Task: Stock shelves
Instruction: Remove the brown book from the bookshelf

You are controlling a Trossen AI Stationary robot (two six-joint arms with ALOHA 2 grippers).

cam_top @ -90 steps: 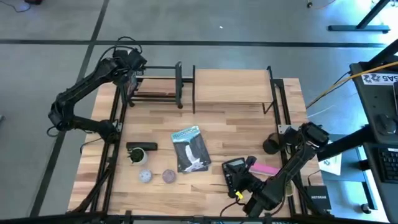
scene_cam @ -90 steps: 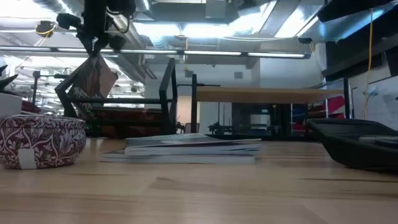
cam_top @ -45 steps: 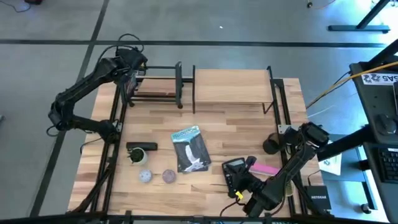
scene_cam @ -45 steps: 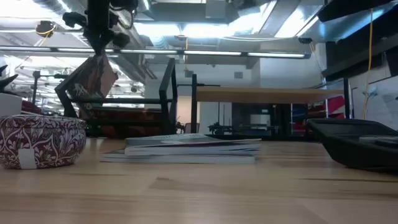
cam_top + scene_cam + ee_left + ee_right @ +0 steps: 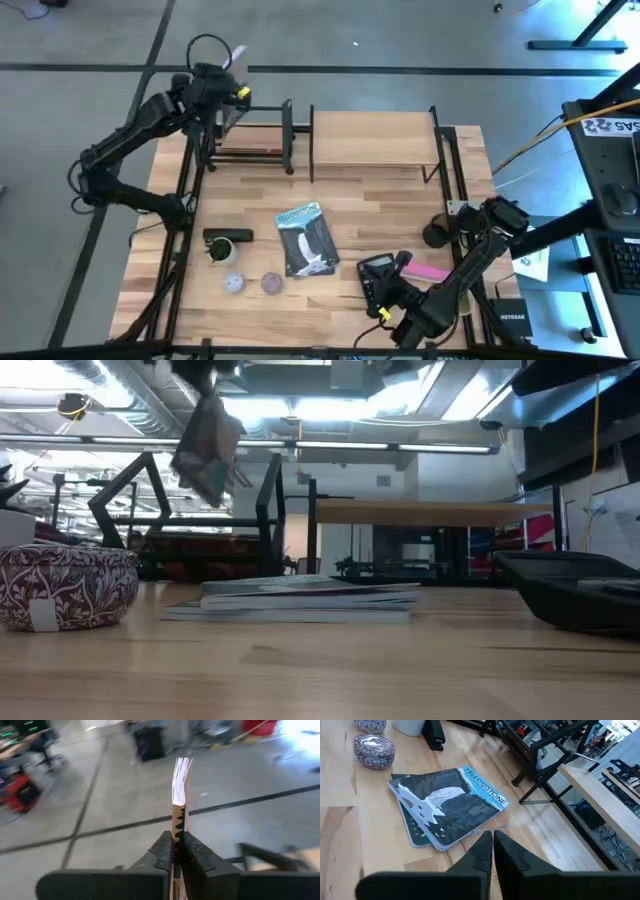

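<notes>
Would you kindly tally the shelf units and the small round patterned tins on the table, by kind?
Light-wood board shelf on black uprights: 1
Black metal-bar book rack: 1
Round patterned tins: 2
Total: 4

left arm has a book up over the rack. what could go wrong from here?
1. The left hand pinches the book only by its upper edge; the book hangs tilted, so it might slip or swing.
2. The black rack has narrow bars and already holds books; the book could catch a bar on lowering.
</notes>
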